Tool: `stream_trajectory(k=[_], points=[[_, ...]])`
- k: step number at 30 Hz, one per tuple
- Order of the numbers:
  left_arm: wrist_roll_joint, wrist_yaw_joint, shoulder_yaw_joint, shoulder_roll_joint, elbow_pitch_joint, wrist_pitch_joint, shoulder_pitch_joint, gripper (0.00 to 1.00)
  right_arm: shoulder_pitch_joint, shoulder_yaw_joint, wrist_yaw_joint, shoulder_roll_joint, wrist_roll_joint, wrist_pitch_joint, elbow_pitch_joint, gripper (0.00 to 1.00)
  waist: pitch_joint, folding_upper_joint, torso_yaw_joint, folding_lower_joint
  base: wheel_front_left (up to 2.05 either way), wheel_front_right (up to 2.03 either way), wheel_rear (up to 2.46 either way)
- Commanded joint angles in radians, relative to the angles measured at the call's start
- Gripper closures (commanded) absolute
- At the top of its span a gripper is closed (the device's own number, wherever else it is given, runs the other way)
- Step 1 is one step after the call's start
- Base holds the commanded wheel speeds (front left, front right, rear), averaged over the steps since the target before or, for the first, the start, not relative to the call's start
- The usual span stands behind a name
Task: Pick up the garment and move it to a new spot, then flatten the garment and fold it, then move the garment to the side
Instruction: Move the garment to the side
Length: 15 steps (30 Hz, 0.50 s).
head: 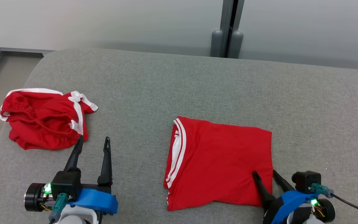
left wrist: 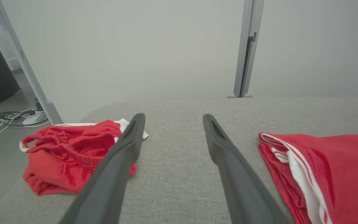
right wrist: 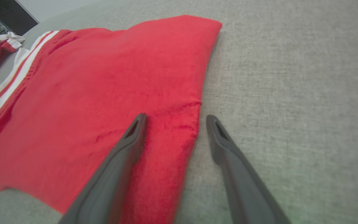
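Observation:
A folded red garment (head: 219, 161) with white stripes along its left edge lies flat on the grey padded table (head: 179, 93), right of centre. My right gripper (head: 264, 172) stands open at its near right corner, one finger over the cloth and the other just off its edge (right wrist: 172, 118). The same folded garment (left wrist: 331, 174) appears at the right of the left wrist view. My left gripper (head: 93, 140) is open over bare table, holding nothing, just right of a crumpled red garment (head: 42, 119) with white trim.
The crumpled red garment (left wrist: 73, 155) sits near the table's left edge. A pale wall with a grey post (head: 227, 29) runs behind the table. Floor, cables (left wrist: 8, 119) and a metal leg (left wrist: 26, 71) lie off the left side.

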Motion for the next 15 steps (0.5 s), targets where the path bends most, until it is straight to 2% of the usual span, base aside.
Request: stream_trajectory(k=[1, 2, 4, 9, 15], points=[[0.005, 0.000, 0.006, -0.002, -0.005, -0.004, -0.012, 0.00, -0.018, 0.009, 0.000, 0.003, 0.004, 0.000, 0.017, 0.00, 0.003, -0.0002, 0.000, 0.0000, 0.00, 0.00, 0.00], [0.009, 0.000, 0.010, -0.001, -0.007, -0.004, -0.012, 0.00, -0.028, 0.020, 0.000, 0.005, 0.014, -0.005, 0.035, 0.54, 0.006, -0.0002, -0.002, 0.0000, 0.00, 0.00, 0.00], [0.014, -0.001, 0.013, -0.003, -0.009, -0.005, -0.012, 0.00, -0.043, 0.037, 0.000, 0.008, 0.019, -0.018, 0.064, 1.00, 0.008, -0.0002, -0.011, 0.0000, 0.00, 0.00, 0.00], [0.024, -0.005, 0.022, -0.001, -0.017, -0.004, -0.010, 0.00, -0.076, 0.084, 0.000, -0.001, 0.037, -0.075, 0.090, 1.00, 0.015, -0.0002, -0.058, 0.0000, 0.00, 0.00, 0.00], [0.034, -0.006, 0.035, 0.012, -0.034, -0.005, 0.005, 0.00, -0.109, 0.155, -0.001, -0.037, 0.075, -0.119, 0.079, 1.00, 0.028, -0.0002, -0.180, 0.0000, 0.00, 0.00, 0.00]])
